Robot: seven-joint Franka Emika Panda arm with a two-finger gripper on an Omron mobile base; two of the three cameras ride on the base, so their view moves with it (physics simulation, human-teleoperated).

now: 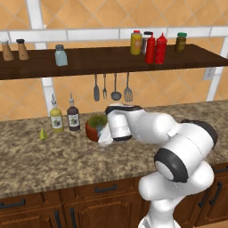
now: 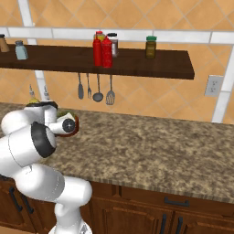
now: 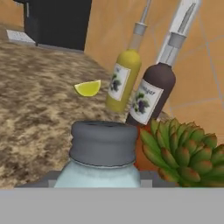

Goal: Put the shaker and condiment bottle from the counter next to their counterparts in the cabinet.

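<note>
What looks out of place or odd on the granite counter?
A loose yellow-green lime wedge lies bare on the speckled brown granite counter, left of the yellow oil bottle. Nothing looks spilled or toppled.

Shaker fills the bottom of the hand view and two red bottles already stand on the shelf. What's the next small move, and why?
Probably lift straight up. In the hand view the shaker sits right at the gripper, grey cap close, seemingly held between the jaws, though the pads are hidden. The potted succulent and the dark bottle crowd it, so a sideways move risks a bump. Its twin shaker waits on the cabinet above.
</note>
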